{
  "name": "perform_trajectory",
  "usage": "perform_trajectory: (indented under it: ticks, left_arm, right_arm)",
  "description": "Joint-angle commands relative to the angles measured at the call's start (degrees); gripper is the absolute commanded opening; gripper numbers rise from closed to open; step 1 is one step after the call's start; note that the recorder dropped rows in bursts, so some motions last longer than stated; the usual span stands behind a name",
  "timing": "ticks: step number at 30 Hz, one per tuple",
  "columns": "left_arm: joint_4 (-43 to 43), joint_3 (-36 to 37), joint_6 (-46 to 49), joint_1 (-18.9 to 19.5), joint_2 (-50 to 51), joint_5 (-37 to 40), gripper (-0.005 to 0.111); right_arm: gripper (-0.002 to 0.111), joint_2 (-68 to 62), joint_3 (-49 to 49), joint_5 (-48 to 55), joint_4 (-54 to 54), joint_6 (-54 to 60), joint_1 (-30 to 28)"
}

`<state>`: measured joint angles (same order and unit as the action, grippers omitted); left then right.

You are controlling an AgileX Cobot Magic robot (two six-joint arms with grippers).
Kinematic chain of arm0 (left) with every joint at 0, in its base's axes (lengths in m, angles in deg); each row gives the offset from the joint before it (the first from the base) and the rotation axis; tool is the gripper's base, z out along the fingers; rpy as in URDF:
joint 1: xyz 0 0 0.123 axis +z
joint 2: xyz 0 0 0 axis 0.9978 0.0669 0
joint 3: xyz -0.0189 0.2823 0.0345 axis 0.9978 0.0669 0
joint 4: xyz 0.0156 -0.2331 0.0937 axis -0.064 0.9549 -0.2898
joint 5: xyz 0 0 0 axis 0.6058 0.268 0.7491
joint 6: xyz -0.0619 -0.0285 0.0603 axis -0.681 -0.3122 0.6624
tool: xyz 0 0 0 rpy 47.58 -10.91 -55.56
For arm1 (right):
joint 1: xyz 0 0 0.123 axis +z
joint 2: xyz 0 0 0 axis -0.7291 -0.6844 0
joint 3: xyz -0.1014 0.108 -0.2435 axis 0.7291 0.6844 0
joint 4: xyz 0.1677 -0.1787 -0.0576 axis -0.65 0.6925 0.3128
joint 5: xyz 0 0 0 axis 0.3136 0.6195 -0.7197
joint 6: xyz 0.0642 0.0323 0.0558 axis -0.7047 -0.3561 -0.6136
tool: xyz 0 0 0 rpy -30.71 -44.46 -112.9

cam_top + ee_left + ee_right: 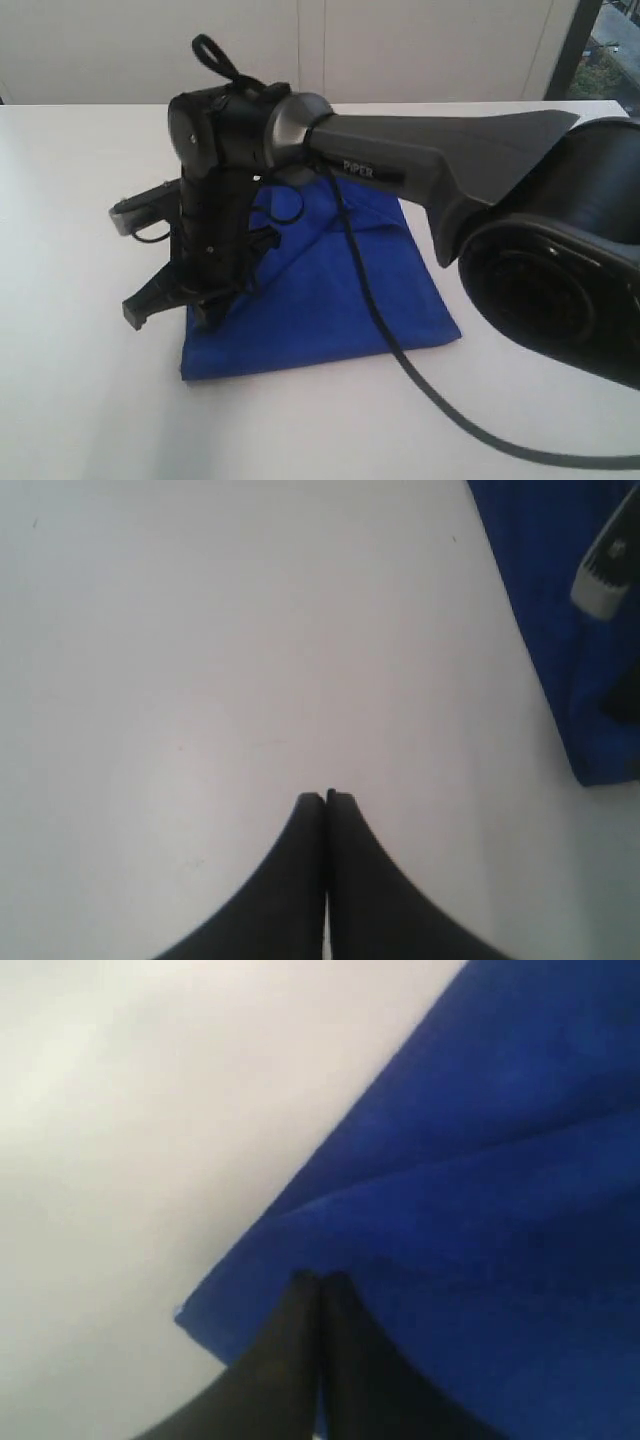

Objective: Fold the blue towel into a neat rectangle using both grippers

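The blue towel (330,300) lies on the white table (80,400), with a diagonal crease across its upper layer. My right arm reaches across from the right. The right gripper (165,305) points down at the towel's near left part. In the right wrist view the right gripper (320,1278) is shut, its tips over the blue towel (500,1210) close to a corner (190,1315); no cloth shows between the fingers. The left gripper (328,795) is shut over bare table, well apart from the towel (570,640). It is out of the exterior view.
A black cable (400,360) from the right arm trails over the towel and onto the table in front. The right arm's large black base (560,290) fills the right side. A grey plate (130,215) juts from its wrist, also seen as a grey plate (605,565).
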<state>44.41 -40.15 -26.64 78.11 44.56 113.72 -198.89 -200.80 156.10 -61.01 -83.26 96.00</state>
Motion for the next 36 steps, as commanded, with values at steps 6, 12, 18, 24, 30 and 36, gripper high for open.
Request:
perform_trajectory:
  ticks: [6,12,18,24,30,36]
  left_arm:
    - [0.2,0.5,-0.2,-0.1,-0.4,0.4,0.000]
    - [0.2,0.5,-0.2,-0.1,-0.4,0.4,0.000]
    - [0.2,0.5,-0.2,-0.1,-0.4,0.4,0.000]
    - [0.2,0.5,-0.2,-0.1,-0.4,0.4,0.000]
    - [0.2,0.5,-0.2,-0.1,-0.4,0.4,0.000]
    - [0.2,0.5,-0.2,-0.1,-0.4,0.4,0.000]
  right_arm:
    - [0.000,0.3,5.8,-4.1,0.0,0.7,3.3]
    - [0.000,-0.5,7.6,-8.2,-0.6,-1.2,3.5]
    - [0.000,-1.8,7.8,-11.1,-5.4,-2.4,3.5]
    - [0.000,-2.3,7.8,-13.3,-6.8,-3.2,3.5]
    - [0.000,-1.0,7.8,-16.9,-6.4,-5.4,3.4]
    - [0.000,5.9,7.8,-18.0,-6.3,-5.4,0.6]
